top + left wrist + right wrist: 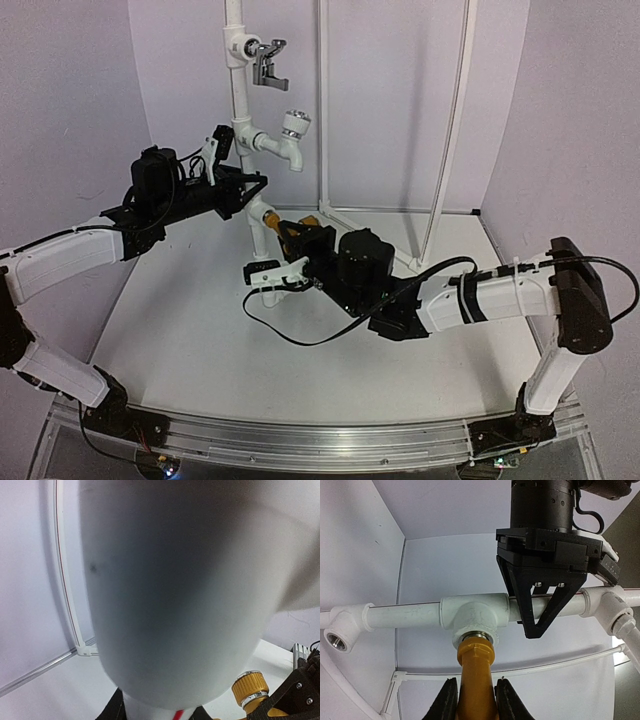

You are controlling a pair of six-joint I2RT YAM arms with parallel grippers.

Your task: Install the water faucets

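**Brass tap at the second-lowest socket, two taps already on the pipe**

The left claw [240, 195] is closed around the upright white pipe [237, 95] and appears to be bracing it above the surface [190, 330]. Higher on that pipe, a chrome lever tap [268, 62] and a white plastic tap [291, 130] each sit in their own fitting, so those two look finished.

The golden-brass tap [476, 680] is at the second-lowest socket [475, 615]. Its threaded end is pushed up against the metal-ringed outlet. The right claw [476, 695] is pinched shut on the tap's body, with a finger on each side.

I cannot tell how far the thread has gone in. My reading is that this tap is partly installed and needs to be turned tight.

No true containers appear. The nearest thing to one is the pipe's sockets. At the left of the right wrist view, an elbow socket [337, 641] shows bare metal thread with nothing in it, so one more fitting may be left to fill.
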